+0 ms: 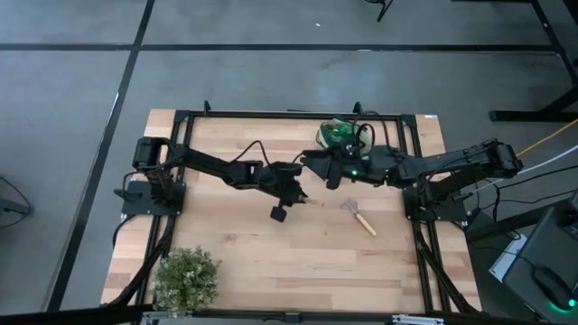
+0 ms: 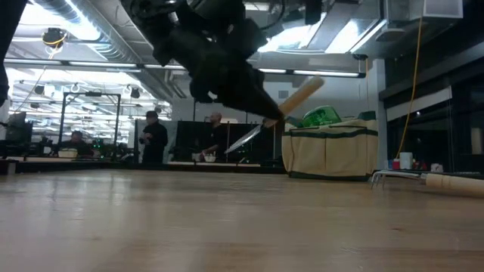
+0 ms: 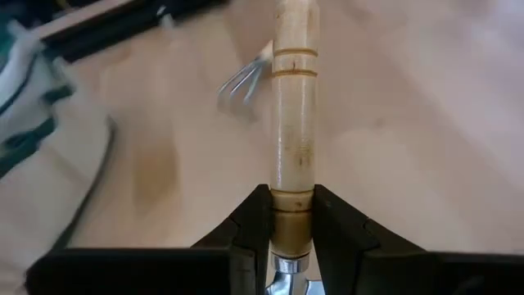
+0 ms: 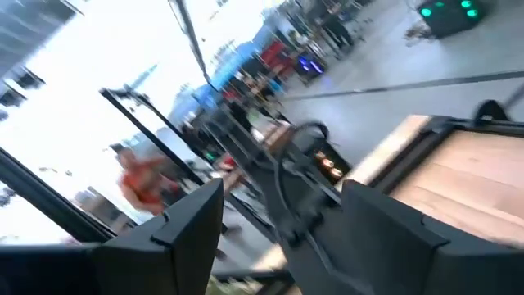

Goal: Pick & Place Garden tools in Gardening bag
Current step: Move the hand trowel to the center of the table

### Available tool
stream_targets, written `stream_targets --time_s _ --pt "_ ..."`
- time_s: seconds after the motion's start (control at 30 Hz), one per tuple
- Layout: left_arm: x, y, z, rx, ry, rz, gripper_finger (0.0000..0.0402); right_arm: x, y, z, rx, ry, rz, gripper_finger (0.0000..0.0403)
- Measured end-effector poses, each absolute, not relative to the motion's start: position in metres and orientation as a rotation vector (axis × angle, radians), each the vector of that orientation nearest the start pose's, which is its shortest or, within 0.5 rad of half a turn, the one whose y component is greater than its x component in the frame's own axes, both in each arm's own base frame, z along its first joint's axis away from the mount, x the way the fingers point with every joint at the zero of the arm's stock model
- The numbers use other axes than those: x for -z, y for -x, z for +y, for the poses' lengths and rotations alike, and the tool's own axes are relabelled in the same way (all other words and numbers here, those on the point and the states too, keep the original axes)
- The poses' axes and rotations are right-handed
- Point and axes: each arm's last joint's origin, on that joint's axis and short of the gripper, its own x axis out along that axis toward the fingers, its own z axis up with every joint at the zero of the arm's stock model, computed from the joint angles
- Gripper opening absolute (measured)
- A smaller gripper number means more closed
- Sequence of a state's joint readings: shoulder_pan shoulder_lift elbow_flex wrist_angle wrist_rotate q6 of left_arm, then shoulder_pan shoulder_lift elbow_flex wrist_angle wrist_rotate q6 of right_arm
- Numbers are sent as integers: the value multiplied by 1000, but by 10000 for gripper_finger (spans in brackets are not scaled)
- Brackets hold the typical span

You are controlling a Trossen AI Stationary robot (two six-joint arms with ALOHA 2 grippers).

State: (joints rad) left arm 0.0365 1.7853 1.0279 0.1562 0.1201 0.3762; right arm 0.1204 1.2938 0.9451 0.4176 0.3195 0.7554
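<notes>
Two wooden-handled tools show outside the bag, one bag, one plant. The trowel [image 3: 293,123] is clamped in the left gripper [image 3: 292,233], its two dark fingers [image 3: 246,225] pressed on either side of the handle's lower end just above the metal neck; from the low view it hangs clear of the table, tilted, with the pale handle [image 2: 301,94] pointing up toward the bag and the blade [image 2: 243,140] slanting down the other way. The rake [image 1: 359,217] lies flat on the wooden table [image 1: 271,262], right of centre, prongs toward the bag and handle away from it — untouched, well apart from both grippers. The gardening bag [image 1: 336,135] stands at the far edge of the table, cream sides with dark green trim in the low view, and a green object [image 2: 324,116] pokes up from its mouth. The left arm reaches from its base on the left toward the table's middle, elbow slightly bent, the gripper just short of the bag. The right arm stretches in from the right, its gripper [image 4: 282,225] close beside the bag with the fingers spread apart and nothing between them. One bushy plant [image 1: 187,278] sits at the near left corner. No readable writing appears on anything; people stand in the room beyond the table.
</notes>
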Motion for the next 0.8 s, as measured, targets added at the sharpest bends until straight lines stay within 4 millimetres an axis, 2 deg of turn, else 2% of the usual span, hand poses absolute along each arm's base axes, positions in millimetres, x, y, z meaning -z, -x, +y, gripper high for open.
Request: stream_targets --time_s 0.13,0.33,0.5,0.67,0.8 --pt "-181 -381 -8 255 -315 504 63 -343 -292 26 129 -803 -198 252" --pt "-164 -393 -35 279 -293 424 67 -344 -292 27 93 -803 -195 252" --pt "-148 -414 -42 181 -266 422 80 -340 -293 29 43 -788 -128 252" --pt "-133 -434 -44 162 -271 443 79 -335 -293 32 -13 -783 -45 252" --pt "-134 -444 -43 33 -214 438 86 -332 -293 36 -119 -779 24 252"
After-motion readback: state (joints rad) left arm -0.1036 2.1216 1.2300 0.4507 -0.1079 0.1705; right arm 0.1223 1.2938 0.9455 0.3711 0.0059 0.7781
